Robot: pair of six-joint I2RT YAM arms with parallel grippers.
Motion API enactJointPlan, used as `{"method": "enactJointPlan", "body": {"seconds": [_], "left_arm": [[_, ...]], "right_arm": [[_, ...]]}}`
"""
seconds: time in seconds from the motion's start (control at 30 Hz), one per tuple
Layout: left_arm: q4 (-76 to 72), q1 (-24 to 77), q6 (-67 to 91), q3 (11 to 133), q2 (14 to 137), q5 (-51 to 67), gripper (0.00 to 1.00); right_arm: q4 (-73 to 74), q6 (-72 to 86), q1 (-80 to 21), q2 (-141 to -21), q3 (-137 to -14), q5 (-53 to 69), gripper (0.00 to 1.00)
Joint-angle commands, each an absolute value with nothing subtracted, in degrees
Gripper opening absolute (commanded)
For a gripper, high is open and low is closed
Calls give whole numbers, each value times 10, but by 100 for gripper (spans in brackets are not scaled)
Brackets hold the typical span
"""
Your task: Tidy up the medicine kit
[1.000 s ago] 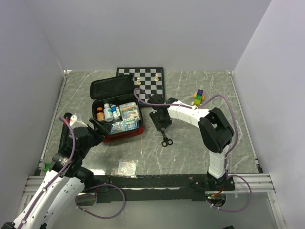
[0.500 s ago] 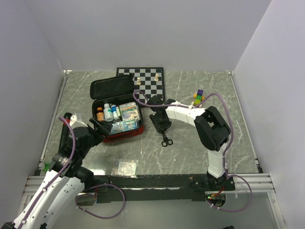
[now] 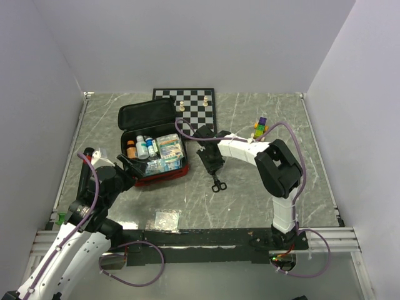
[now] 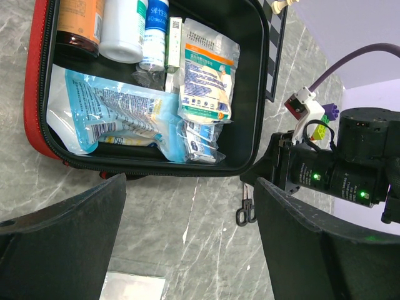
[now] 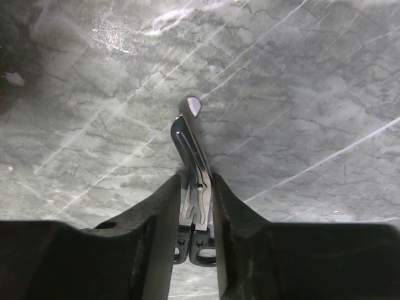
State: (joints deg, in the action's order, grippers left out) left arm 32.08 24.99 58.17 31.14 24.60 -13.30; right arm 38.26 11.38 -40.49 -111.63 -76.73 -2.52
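Toward the left of the grey, veined stone table [image 3: 262, 200], we are looking at the medicine kit [image 3: 145, 115], lying open just in front of the black-and-white chessboard [image 3: 195, 103]. Its soft red shell is framing a black fabric lining, and the raised lid is leaning back toward the board. Round plastic bottles [image 3: 141, 147] are standing along the far side of the tray, and flat, crinkled foil and cellophane packets [image 4: 109, 115] are filling the rest.

The left gripper [image 4: 189, 182] is hovering at the kit's near edge with its broad black fingers spread wide and gripping nothing. The right gripper [image 5: 195, 181] is clamping slim metal scissors [image 5: 192, 159] near their pivot. The closed blades are pointing away over the stone and the dark finger loops are sticking out beyond the pads, toward the front. We cannot tell whether the scissors are touching the table.

A clear flat pouch [image 3: 166, 219] is lying near the front edge, and a small stack of coloured blocks [image 3: 260, 128] is sitting to the right.

Compared with a second ago, the right arm is reaching slightly lower, with the scissors still in the same place, while the left arm is staying put
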Motion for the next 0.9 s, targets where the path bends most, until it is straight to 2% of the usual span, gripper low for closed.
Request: {"method": "enactJointPlan", "body": {"seconds": [0.0,0.43,0.87], "left_arm": [[303,250,584,308,244,-124,87],[303,250,584,308,243,-123,87],[303,250,585,308,243,-123,87]], "right_arm": [[367,125,-401,-1129,-730,-22,29],[363,129,-401,-1110,-711,-25,6],[398,124,-401,-1058,-734,-34,3]]}}
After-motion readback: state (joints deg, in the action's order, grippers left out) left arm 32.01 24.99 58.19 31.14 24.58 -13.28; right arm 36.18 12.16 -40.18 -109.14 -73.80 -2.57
